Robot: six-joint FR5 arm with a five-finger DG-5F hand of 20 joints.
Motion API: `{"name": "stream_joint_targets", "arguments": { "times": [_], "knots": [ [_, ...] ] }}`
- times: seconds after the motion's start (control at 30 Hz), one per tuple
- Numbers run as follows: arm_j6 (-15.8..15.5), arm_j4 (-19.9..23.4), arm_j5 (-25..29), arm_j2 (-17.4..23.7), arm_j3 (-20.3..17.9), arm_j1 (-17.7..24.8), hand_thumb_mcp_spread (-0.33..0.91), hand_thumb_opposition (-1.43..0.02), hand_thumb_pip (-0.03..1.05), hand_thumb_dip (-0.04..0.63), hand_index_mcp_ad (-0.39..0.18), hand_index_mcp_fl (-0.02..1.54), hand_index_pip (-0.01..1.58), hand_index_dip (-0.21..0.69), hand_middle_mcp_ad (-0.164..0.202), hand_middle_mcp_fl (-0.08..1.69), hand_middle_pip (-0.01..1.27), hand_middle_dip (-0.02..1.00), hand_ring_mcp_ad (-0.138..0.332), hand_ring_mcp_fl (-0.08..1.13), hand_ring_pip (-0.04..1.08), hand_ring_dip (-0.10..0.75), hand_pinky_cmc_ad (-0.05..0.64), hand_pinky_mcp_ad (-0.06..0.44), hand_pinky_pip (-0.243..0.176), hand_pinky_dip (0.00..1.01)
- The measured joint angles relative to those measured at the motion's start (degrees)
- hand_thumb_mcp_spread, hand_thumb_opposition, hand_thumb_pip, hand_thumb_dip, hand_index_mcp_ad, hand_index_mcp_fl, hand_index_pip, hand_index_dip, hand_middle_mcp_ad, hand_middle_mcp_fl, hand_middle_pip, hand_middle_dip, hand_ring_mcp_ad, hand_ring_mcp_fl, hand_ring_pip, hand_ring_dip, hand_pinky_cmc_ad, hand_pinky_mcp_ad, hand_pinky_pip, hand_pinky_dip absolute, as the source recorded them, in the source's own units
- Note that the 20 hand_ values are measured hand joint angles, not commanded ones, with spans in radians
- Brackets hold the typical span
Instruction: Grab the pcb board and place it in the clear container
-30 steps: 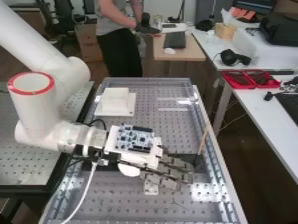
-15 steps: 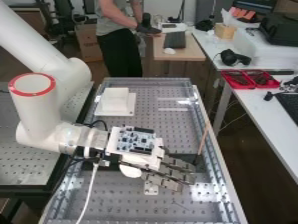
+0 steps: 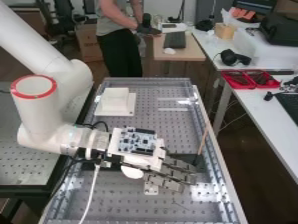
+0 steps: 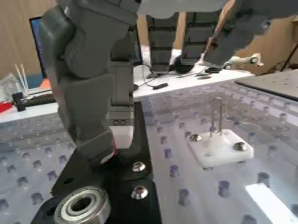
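In the high view the hand [image 3: 169, 175] is over the middle of the bench, dark fingers extended toward its right side. A blue and white circuit board [image 3: 137, 141] lies on the back of the hand. In the wrist view the hand [image 4: 83, 80] hangs above a black plate [image 4: 143, 192]; thumb and one finger come down close together, the others reach forward loosely. A thin red edge shows by their tips; I cannot tell what it is. A clear object [image 4: 9, 87] is at the far bench; I cannot tell whether it is the container.
A white stepped block [image 3: 115, 102] sits farther up the perforated bench [image 3: 159, 90]. A small white block with a metal loop [image 4: 223, 148] stands beside the black plate. A thin brown stick [image 3: 203, 141] rises near the right rail; red trays [image 3: 249, 79] lie on the side table.
The hand has hardly moved in the high view, with the board still on its back. The white cable beneath the wrist has swung a little right.
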Motion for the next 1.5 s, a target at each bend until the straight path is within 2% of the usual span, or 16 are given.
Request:
{"name": "stream_joint_targets", "arguments": {
  "times": [0.13,0.33,0.4,0.63,0.9,1.07,1.23,1.5],
  "knots": [
    [0.18,0.62,0.01,-0.04,-0.21,-0.02,0.68,-0.88,0.38,0.202,-0.176,0.74,1.12,0.202,0.058,0.10,0.13,0.12,0.113,0.05,0.09,-0.056,0.351,0.098,-0.063,0.18],
    [1.32,1.74,-0.14,0.39,-0.64,-0.17,0.67,-0.90,0.38,0.202,-0.176,0.80,1.06,0.199,0.058,0.12,0.13,0.13,0.113,0.07,0.08,-0.056,0.346,0.098,-0.063,0.18],
    [1.58,2.11,-0.31,0.83,-0.76,-0.23,0.68,-0.91,0.38,0.202,-0.176,0.84,1.06,0.199,0.058,0.12,0.13,0.12,0.113,0.06,0.10,-0.056,0.367,0.101,-0.061,0.18],
    [3.40,5.10,-1.61,4.87,-2.08,-0.66,0.68,-0.92,0.38,0.202,-0.176,0.89,1.00,0.199,0.061,0.13,0.13,0.13,0.112,0.08,0.11,-0.047,0.363,0.098,-0.063,0.18],
    [6.11,8.59,-4.54,10.84,-5.88,-0.06,0.68,-0.94,0.37,0.201,-0.176,0.95,0.91,0.227,0.061,0.13,0.13,0.13,0.112,0.08,0.11,-0.045,0.379,0.101,-0.063,0.18],
    [9.42,9.85,-7.92,13.73,-8.25,2.80,0.68,-0.94,0.37,0.201,-0.173,0.96,0.87,0.234,0.061,0.13,0.13,0.13,0.113,0.08,0.10,-0.040,0.377,0.098,-0.063,0.18],
    [13.02,10.68,-10.20,14.84,-9.24,6.69,0.67,-0.94,0.38,0.201,-0.173,0.99,0.85,0.253,0.061,0.13,0.13,0.13,0.112,0.08,0.10,-0.040,0.377,0.098,-0.063,0.18],
    [17.47,11.39,-10.45,13.45,-8.71,13.69,0.68,-0.95,0.38,0.201,-0.173,1.01,0.81,0.283,0.058,0.13,0.13,0.13,0.115,0.08,0.10,-0.040,0.379,0.098,-0.063,0.18]
  ]
}}
